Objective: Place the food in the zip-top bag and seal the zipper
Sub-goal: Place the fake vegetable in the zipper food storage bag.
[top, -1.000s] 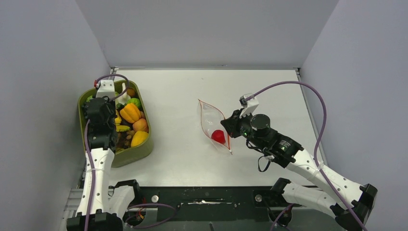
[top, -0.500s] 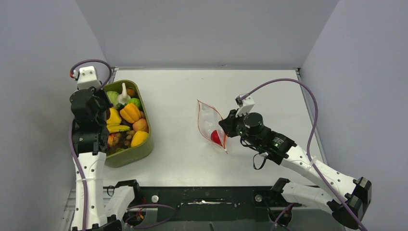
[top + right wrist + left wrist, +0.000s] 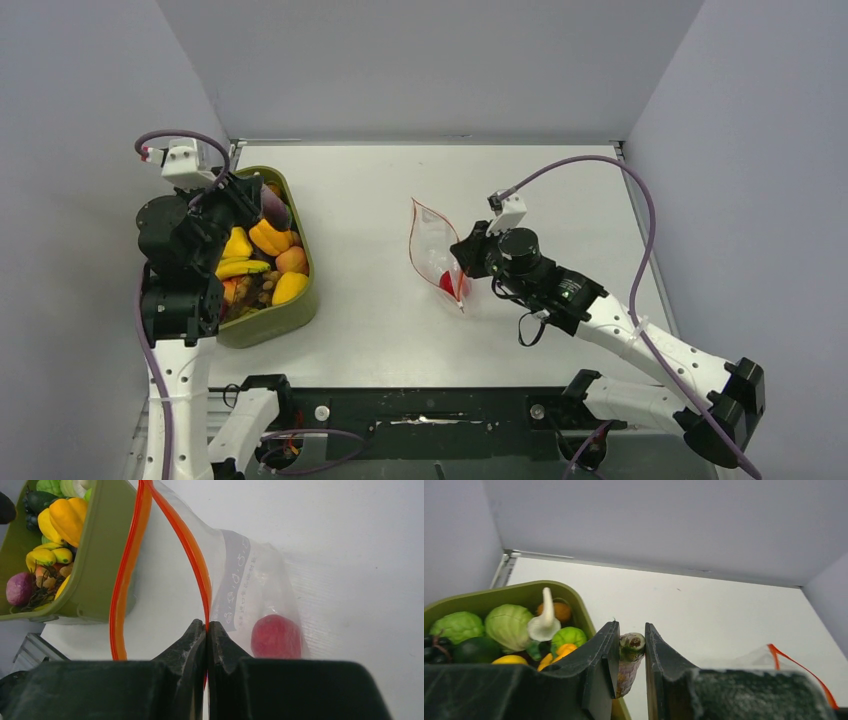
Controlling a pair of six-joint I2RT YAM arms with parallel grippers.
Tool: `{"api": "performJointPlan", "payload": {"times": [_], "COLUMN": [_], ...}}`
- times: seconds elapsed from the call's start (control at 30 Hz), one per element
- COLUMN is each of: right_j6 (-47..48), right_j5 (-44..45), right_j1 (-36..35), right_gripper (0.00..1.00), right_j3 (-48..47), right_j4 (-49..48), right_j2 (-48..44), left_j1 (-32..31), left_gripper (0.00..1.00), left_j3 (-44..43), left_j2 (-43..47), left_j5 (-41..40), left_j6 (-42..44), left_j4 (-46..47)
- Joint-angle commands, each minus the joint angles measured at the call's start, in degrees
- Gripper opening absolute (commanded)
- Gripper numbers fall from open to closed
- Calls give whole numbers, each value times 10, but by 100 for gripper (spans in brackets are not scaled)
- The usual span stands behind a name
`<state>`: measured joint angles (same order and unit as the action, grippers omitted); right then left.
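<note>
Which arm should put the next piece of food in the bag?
Left. The left gripper holds a toy vegetable over the tray and is free to carry it across. The right gripper is shut on the red zipper of the bag, holding its mouth open.

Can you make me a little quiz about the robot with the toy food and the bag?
1. True or false: the zip-top bag is already sealed shut.
2. What lies inside the bag? A) a red piece of food B) a yellow banana C) nothing
3. Fill in: the ___ gripper pinches the zipper, while the other one holds a small toy vegetable by the green tray.
Key: 1 false, its mouth gapes open. 2 A. 3 right: the right gripper has the zipper, the left gripper has the vegetable.
</note>
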<state>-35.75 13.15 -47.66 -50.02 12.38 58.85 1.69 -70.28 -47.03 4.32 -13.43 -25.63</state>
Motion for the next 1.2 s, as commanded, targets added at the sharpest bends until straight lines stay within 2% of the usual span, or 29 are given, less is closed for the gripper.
{"api": "performJointPlan", "payload": {"times": [0.0, 0.27, 0.53, 0.67, 1.03, 1.17], "right_j6": [-30, -47, -59, -59, -69, -72], "right_j5": [11, 35, 32, 43, 27, 23], "right_j1": [1, 0, 0, -1, -5, -5], "right_gripper": [0, 0, 0, 0, 0, 0], "right_j3": [-41, -42, -55, -82, -76, -79], "right_j4": [-52, -55, -54, -38, -59, -61], "right_j2": [10, 16, 42, 60, 79, 84], "left_j1": [-16, -36, -50, -73, -113, -156], "left_gripper": [0, 0, 0, 0, 0, 0], "left_j3": [13, 49, 115, 134, 183, 186], "left_j2": [11, 14, 24, 19, -26, -44], "left_j5": [96, 105, 176, 215, 310, 297], "left_j6": [-76, -93, -160, -201, -379, -350], "left_j4": [64, 77, 156, 218, 445, 460]}}
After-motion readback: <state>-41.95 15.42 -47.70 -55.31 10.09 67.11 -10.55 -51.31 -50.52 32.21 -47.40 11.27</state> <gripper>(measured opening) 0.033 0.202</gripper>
